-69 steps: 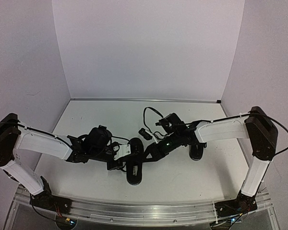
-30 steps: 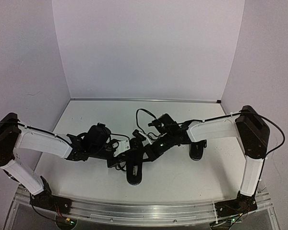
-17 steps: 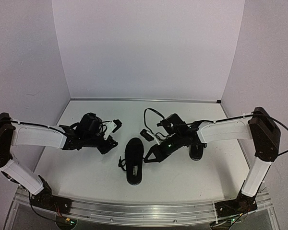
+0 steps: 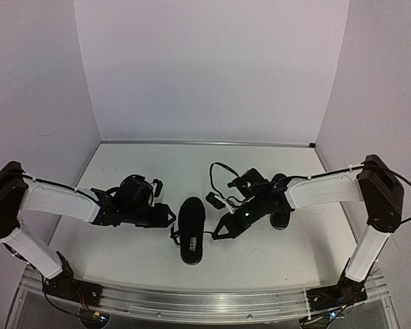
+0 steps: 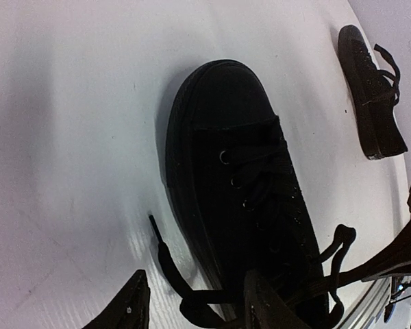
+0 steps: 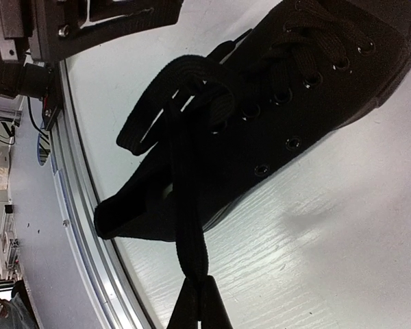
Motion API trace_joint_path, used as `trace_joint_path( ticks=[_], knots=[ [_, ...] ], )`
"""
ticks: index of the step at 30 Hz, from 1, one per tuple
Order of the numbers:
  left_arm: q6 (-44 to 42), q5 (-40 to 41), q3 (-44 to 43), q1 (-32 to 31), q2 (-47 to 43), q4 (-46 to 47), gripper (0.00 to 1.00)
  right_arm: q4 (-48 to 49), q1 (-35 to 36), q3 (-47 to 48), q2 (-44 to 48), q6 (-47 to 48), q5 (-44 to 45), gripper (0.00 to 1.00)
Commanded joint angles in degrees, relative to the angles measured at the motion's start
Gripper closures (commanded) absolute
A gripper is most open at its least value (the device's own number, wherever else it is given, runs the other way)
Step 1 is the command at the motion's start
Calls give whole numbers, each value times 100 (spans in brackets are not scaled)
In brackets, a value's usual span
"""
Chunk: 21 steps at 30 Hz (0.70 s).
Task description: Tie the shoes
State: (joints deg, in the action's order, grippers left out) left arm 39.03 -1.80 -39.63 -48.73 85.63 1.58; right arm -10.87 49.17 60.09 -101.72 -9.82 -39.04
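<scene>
**Two claws, one lace in hand, and no knot yet**

We see the right claw (image 6: 195, 307) clenched on a lace (image 6: 185, 226) drawn taut from the shoe (image 4: 191, 233), which lies in the middle of the table (image 4: 123, 178) between the arms. The left claw (image 5: 195, 291) stands released, its jaws wide astride the other lace end (image 5: 166, 255), which lies loose beside the sole. We count two shoes, the second shoe (image 5: 370, 89) well apart to the right, plus two arms, two claws and two lace ends. The risks, we judge: a hard pull from the right could drag the unpinned shoe, or the thin lace could slip the left's jaws.
</scene>
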Motion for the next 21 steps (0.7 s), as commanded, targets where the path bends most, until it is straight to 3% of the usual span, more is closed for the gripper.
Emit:
trace_joint_path(
  ticks=[1,8,21],
  knots=[
    [1245,600,-128,-347,177,156,55,-21,-11,-112,289,62,101,100],
    [1725,942,-119,-400,439,281,62,-21,-9,-233,380,42,192,100],
    [2045,726,-426,-401,1493,909,74,-22,-6,-289,450,-14,266,100]
  ],
)
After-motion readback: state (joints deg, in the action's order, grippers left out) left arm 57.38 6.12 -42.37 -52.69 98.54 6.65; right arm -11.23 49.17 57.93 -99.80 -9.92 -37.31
